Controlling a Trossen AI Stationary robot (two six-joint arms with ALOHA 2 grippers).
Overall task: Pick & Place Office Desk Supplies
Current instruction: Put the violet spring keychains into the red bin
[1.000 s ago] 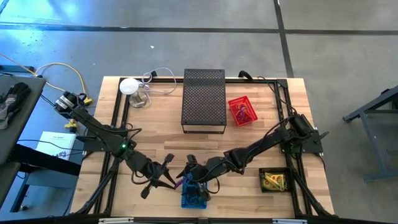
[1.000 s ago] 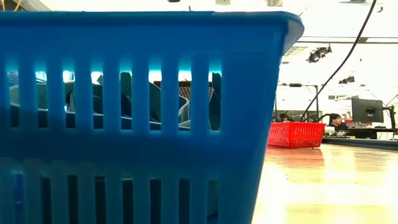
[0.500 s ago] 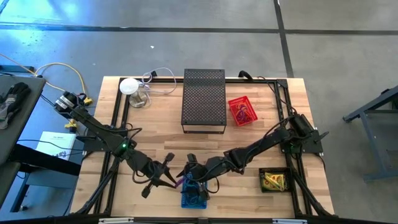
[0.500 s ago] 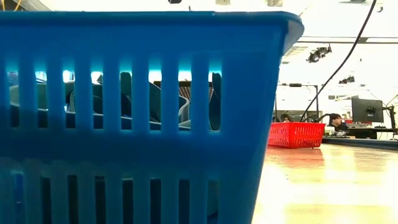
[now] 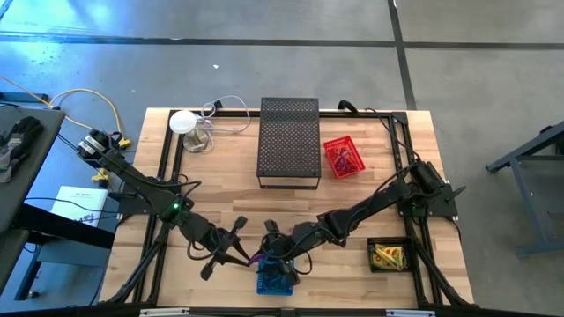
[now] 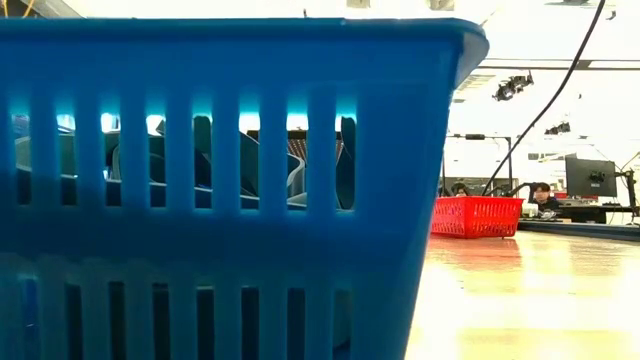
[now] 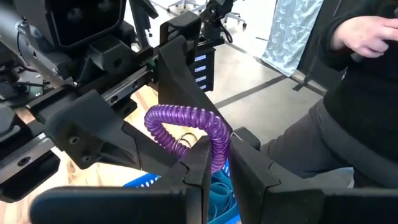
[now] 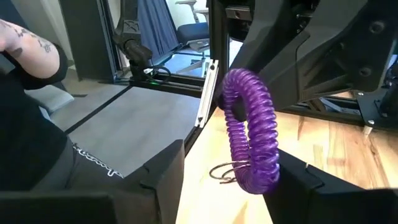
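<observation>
A purple coil (image 7: 186,127), springy and ridged like a phone cord with a thin metal ring on it, sits low in the middle of the high view. The left gripper (image 7: 214,165) pinches it tight. The right gripper (image 8: 227,168) is part open around it. Below is a blue plastic basket (image 5: 275,280) with slots. A red basket (image 5: 343,157) holds loops at upper right.

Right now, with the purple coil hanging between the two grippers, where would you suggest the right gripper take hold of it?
The purple spiral coil is pinched at its lower end by the left gripper and arches up above the blue basket. I would grip the free upper arc of the loop, with the open right gripper straddling the coil across its thickness, opposite the left fingers.
</observation>
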